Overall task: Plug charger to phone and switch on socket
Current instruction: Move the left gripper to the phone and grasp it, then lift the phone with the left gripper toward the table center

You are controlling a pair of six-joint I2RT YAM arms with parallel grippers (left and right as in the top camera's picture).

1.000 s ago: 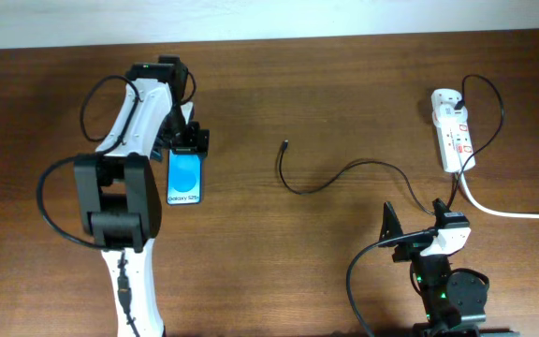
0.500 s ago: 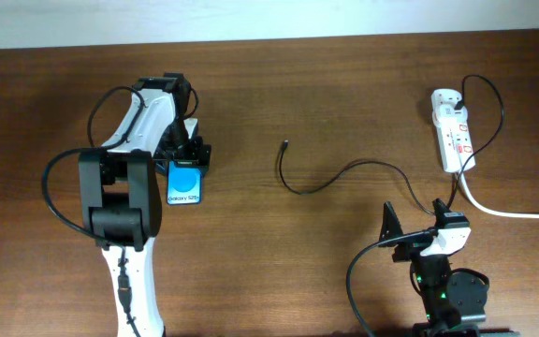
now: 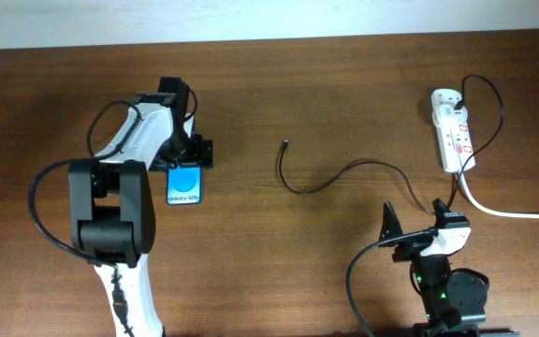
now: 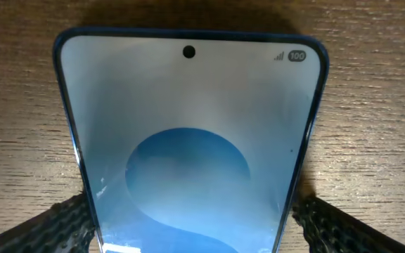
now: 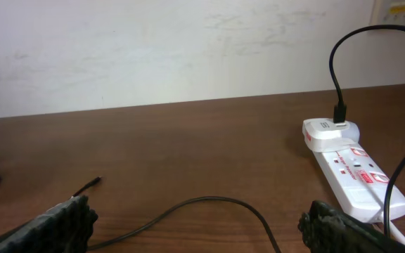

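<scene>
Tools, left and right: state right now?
Left tool: open around the phone, not gripping it yet.
Right tool: open, holding nothing.

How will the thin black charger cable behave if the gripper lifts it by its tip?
Probably floppy: the charger lies in loose curves on the table, so it should droop and trail. Likely light, being so thin. Its far end looks plugged in at the socket, so a long pull may tug that.

One phone, one charger cable, one socket strip.
</scene>
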